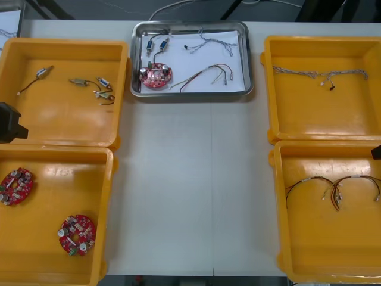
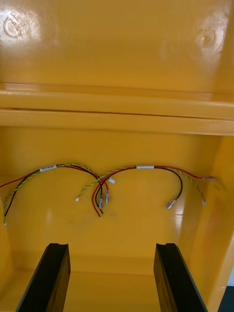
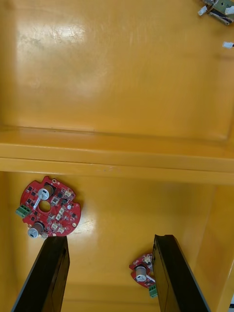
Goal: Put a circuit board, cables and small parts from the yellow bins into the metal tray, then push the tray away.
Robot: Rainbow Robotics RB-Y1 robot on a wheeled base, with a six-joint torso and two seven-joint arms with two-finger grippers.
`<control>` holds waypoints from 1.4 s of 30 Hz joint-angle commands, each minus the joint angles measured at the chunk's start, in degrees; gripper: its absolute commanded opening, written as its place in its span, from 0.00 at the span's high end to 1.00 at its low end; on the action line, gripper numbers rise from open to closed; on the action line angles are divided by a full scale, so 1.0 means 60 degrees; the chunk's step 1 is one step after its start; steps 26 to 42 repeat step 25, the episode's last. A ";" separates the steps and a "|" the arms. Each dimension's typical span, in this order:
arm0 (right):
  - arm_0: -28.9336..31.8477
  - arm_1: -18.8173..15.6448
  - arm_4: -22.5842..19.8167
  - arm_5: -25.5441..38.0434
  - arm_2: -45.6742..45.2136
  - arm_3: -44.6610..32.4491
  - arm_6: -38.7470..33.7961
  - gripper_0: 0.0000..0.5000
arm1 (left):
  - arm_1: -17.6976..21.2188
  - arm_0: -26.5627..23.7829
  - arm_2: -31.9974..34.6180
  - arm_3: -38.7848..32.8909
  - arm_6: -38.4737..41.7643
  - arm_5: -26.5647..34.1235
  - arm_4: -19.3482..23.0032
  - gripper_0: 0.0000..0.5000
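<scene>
Nearest to me, the near left bin (image 1: 53,262) lies under the left hand (image 3: 111,239) and the near right bin (image 1: 324,250) under the right hand (image 2: 111,246). The wrist views show both hands spread wide, holding nothing. The front view takes in the metal tray (image 1: 190,95) at the far middle of the surface (image 1: 190,196), its long side running left to right, with a circuit board (image 1: 156,74), cables (image 1: 208,71) and small metal parts (image 1: 156,44) inside. In the left wrist view a finger hides part of one red board (image 3: 143,270). Red and yellow cables (image 2: 122,180) stretch sideways across the near right bin.
</scene>
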 commanded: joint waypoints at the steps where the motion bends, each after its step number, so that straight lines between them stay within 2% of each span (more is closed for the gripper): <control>1: 0.0109 0.0091 -0.0045 0.0056 -0.0315 -0.0003 -0.0388 0.00 | -0.0084 -0.0285 -0.0085 -0.0081 -0.0578 -0.0086 -0.0082 0.00; 42: 0.0109 0.0091 -0.0045 0.0056 -0.0315 -0.0003 -0.0388 0.00 | -0.0084 -0.0285 -0.0085 -0.0081 -0.0578 -0.0086 -0.0082 0.00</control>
